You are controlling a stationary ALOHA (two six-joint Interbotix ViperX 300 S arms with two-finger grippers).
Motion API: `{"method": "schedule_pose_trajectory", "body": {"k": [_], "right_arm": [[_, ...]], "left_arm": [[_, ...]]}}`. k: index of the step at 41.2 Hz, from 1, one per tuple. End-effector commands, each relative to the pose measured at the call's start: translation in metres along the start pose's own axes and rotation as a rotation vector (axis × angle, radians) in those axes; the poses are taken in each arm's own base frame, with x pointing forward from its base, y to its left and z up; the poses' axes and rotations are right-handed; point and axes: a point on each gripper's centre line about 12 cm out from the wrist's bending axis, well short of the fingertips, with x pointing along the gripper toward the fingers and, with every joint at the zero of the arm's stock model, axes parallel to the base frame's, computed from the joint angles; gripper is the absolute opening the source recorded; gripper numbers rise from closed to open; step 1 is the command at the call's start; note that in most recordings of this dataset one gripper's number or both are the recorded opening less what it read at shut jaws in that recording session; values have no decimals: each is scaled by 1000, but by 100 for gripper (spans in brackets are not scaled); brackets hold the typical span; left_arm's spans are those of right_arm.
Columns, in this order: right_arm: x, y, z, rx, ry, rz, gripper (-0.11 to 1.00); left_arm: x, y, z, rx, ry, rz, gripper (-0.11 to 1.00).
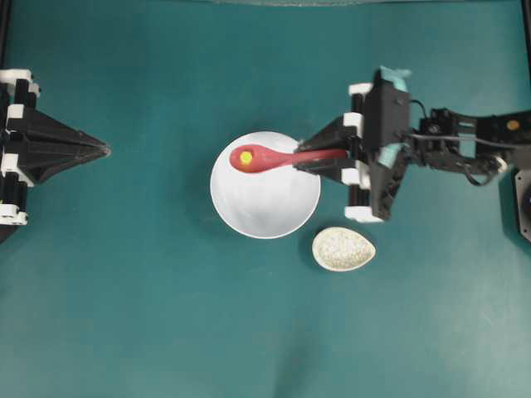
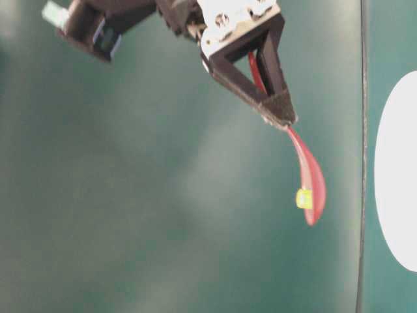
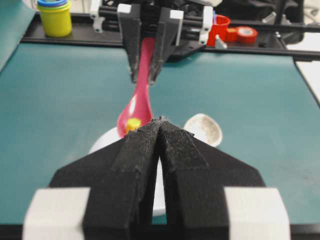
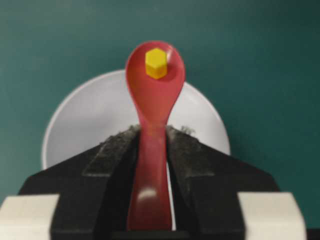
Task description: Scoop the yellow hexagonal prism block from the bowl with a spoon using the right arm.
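Observation:
My right gripper (image 1: 309, 158) is shut on the handle of the red spoon (image 1: 259, 157), whose scoop hangs above the left part of the white bowl (image 1: 270, 203). The yellow hexagonal prism block (image 1: 246, 157) lies in the scoop. In the right wrist view the spoon (image 4: 155, 95) runs out between the fingers with the block (image 4: 156, 63) near its tip, and the bowl (image 4: 90, 120) lies below. The table-level view shows the spoon (image 2: 311, 176) lifted, block (image 2: 303, 198) in it. My left gripper (image 1: 104, 150) rests shut at the left edge, holding nothing.
A small speckled oval spoon rest (image 1: 343, 249) lies right of and below the bowl on the teal table. In the left wrist view a yellow tub (image 3: 55, 17) and red items (image 3: 235, 32) stand beyond the table's far edge.

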Motion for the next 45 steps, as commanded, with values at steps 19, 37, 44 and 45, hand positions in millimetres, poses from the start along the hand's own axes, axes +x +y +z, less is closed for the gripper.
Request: {"method": "schedule_pose_trajectory", "body": {"k": [19,37,44,45], "right_arm": [[-11,12,-7,7,-126,-17,24],[-26,10,24,7,-190,-4,24],[-37,10,38,7,-215,10,24],[-39,10,39,7,-219,11,24]], "left_arm": [[2,-1,7,1,-18,-3,-1],[1,-1,10,-25,-28,-3,-1],[1,-1,8,-25,-23,-3,-1],[1,-1,8,-25,-23,-3,-1]]}}
